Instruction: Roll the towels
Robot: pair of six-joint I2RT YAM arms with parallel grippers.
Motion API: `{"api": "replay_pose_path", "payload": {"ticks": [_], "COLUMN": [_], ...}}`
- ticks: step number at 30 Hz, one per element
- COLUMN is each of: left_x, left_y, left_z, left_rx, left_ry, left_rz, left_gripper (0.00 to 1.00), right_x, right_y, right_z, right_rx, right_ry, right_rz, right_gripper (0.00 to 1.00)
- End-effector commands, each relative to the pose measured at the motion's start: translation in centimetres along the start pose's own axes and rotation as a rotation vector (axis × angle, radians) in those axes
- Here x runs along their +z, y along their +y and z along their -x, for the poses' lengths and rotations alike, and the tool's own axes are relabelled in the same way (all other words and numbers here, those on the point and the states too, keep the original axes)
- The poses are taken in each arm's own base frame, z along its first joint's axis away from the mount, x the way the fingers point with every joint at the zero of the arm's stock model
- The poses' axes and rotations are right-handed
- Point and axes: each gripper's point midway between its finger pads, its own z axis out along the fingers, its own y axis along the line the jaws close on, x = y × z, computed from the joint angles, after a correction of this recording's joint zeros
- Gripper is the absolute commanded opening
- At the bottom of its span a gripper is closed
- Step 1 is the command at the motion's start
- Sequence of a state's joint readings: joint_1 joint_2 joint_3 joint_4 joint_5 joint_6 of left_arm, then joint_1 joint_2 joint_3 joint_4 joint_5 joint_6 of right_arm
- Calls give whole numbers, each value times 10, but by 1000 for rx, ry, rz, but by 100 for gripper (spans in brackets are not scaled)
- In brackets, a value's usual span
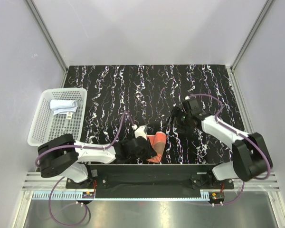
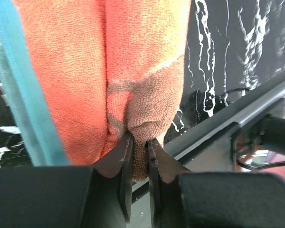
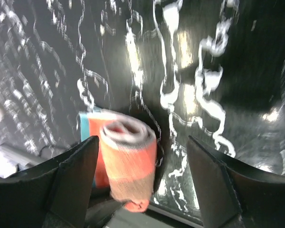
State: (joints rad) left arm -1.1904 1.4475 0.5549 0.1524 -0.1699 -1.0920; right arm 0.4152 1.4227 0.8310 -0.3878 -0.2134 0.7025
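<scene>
The rust-brown and red-orange terry towel with a teal edge (image 1: pixel 156 142) lies at the near edge of the black, white-veined marble-patterned table (image 1: pixel 147 90), just in front of the left arm's base rail. In the right wrist view it is a loose roll, with the spiral of its layers showing at the end that faces the camera and the teal strip on its left side.

The left gripper (image 2: pixel 138 154) is clamped on this towel. Its two dark fingers (image 2: pixel 125 161) are pressed close together, with a fold of the brown end pinched between them. The orange body of the cloth bulges away from the pinch.

The right gripper (image 1: pixel 175 121) hovers over the table to the right of the roll. Its fingers (image 3: pixel 71 180) are spread wide apart with nothing between them. The roll sits ahead of them, framed in the gap.

The second towel, a white to pale blue cloth (image 1: pixel 63 105), is bundled into a short roll. It rests in the far end of the white perforated plastic basket (image 1: pixel 61 130), which stands at the left side of the table, well apart from both grippers.
</scene>
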Motion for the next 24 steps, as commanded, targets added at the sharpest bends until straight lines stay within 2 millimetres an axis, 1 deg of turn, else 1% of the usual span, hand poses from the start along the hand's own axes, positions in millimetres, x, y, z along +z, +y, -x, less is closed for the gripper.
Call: {"api": "replay_pose_path", "payload": {"ticks": [1, 2, 4, 5, 6, 8, 9, 11, 12, 15, 19, 20, 22, 23, 24], "left_x": [-3, -3, -3, -3, -2, -2, -1, -1, 0, -1, -1, -1, 0, 0, 0], "left_y": [54, 56, 58, 61, 59, 63, 63, 67, 68, 68, 69, 68, 67, 67, 66], "left_z": [-26, -24, -24, -25, -25, -27, -27, -30, -29, -28, -29, -27, -26, -25, -25], "left_rx": [-69, -82, -100, -119, -131, -152, -161, -175, -181, -190, -192, -193, -191, -188, -187], "left_ry": [101, 100, 98, 101, 100, 106, 107, 111, 111, 107, 110, 108, 106, 105, 105], "left_rz": [96, 94, 94, 100, 84, 89, 85, 91, 90, 85, 76, 70, 64, 62, 57], "left_gripper": [0, 0, 0, 0, 0, 0, 0, 0, 0, 0, 0, 0, 5, 7, 15], "right_x": [-10, -11, -7, -8, -5, 0, 2, 7, 8, 17, 29, 30, 32, 34, 34], "right_y": [21, 24, 18, 24, 22, 19, 20, 20, 24, 27, 30, 35, 38, 41, 42], "right_z": [-8, -16, -31, -35, -42, -50, -58, -64, -67, -72, -83, -83, -85, -87, -86], "right_rx": [66, 101, 123, 134, 132, 127, 113, 114, 101, 90, 79, 73, 62, 53, 55], "right_ry": [-46, -26, -16, -11, -3, 15, 28, 36, 38, 42, 71, 69, 73, 76, 74], "right_rz": [200, 240, 290, 335, 349, 344, 345, 341, 354, 357, 369, 386, 399, 412, 412], "right_gripper": [81, 82, 82, 82, 82, 82, 82, 82, 82, 80, 72, 67, 52, 31, 20]}}
